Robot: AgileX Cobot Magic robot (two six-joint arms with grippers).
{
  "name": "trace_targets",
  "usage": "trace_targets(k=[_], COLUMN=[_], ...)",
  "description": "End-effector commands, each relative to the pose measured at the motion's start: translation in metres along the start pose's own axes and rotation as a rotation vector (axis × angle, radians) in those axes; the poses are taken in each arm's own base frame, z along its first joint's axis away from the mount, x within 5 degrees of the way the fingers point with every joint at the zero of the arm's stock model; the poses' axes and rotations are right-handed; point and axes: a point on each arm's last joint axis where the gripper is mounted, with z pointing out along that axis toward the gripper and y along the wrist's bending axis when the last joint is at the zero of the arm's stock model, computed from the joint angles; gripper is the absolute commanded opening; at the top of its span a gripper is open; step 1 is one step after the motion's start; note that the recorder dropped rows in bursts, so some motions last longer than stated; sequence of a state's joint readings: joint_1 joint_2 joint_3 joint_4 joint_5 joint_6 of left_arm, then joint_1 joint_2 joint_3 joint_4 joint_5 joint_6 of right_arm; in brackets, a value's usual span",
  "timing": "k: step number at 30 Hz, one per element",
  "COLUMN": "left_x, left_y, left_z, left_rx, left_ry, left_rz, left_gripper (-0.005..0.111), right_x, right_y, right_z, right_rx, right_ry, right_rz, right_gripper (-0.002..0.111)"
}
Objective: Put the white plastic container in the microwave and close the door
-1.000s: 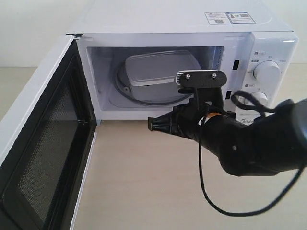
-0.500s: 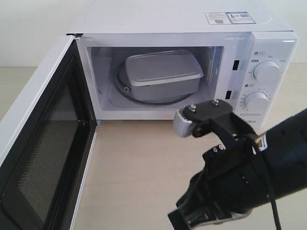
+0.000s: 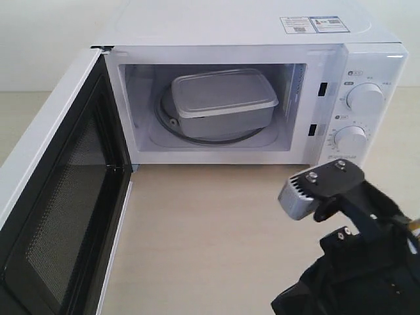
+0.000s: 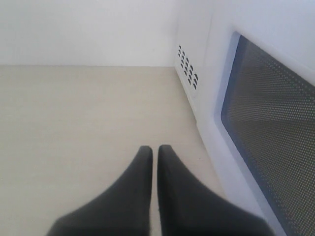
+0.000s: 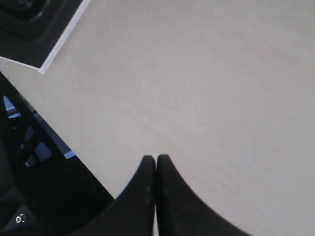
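- The right arm (image 3: pixel 367 262) stands low at the near right of the counter (image 3: pixel 210 223), in front of the microwave (image 3: pixel 230 26) and apart from it. It is black and bulky, with a grey ribbed block (image 3: pixel 303 195) on top.
- The exterior view shows this arm's tip at its bottom edge.
- In its wrist view the right gripper (image 5: pixel 156 160) has both fingers pressed together. It holds nothing and points down at the counter, close to the counter's edge.
- The left gripper (image 4: pixel 155 150) is above bare counter, just beside the outer face of the door (image 4: pixel 216 113). Its fingers are almost together, with only a thin slit between them, and they hold nothing.
- The container (image 3: pixel 223 104) is inside the microwave, on the turntable (image 3: pixel 167 128), with its lid on.
- The door is wide open, swung to the left of the exterior view, and its black mesh inner face (image 3: pixel 59 210) shows.
- Two stickers (image 3: pixel 314 24) lie on the microwave's top; their print is too small to read.
- Two round dials (image 3: pixel 365 98) are on the right panel. The small marks around them and under them are not readable.
- Small vent holes (image 4: pixel 188 69) are on the microwave's side wall.
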State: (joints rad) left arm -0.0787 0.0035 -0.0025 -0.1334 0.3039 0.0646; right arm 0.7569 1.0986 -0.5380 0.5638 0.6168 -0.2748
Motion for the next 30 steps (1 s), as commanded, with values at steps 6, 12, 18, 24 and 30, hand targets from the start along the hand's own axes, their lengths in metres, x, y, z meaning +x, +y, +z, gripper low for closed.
trace_targets(k=[6, 12, 18, 24, 30], left_x=[-0.052, -0.072, -0.103, -0.121, -0.15], left_y=[0.005, 0.002, -0.005, -0.012, -0.027], left_z=[-0.017, -0.028, -0.04, -0.036, -0.03], left_rx=[0.016, 0.116, 0.06, 0.001, 0.124], left_ry=[-0.624, -0.703, -0.404, 0.129, 0.329], left_rz=[-0.223, -0.427, -0.328, -0.324, -0.237], left_gripper=[0.004, 0.004, 0.004, 0.004, 0.004], right_x=[0.019, 0.027, 0.031, 0.031, 0.031], right_y=[0.021, 0.025, 0.026, 0.026, 0.025], right_z=[-0.064, -0.082, -0.082, -0.082, -0.082], right_rx=[-0.091, -0.119, -0.118, -0.118, -0.115], right_ry=[-0.224, -0.305, -0.271, -0.271, -0.271], right_rz=[-0.025, -0.022, -0.035, -0.035, -0.038], right_gripper=[0.0, 0.0, 0.0, 0.0, 0.0])
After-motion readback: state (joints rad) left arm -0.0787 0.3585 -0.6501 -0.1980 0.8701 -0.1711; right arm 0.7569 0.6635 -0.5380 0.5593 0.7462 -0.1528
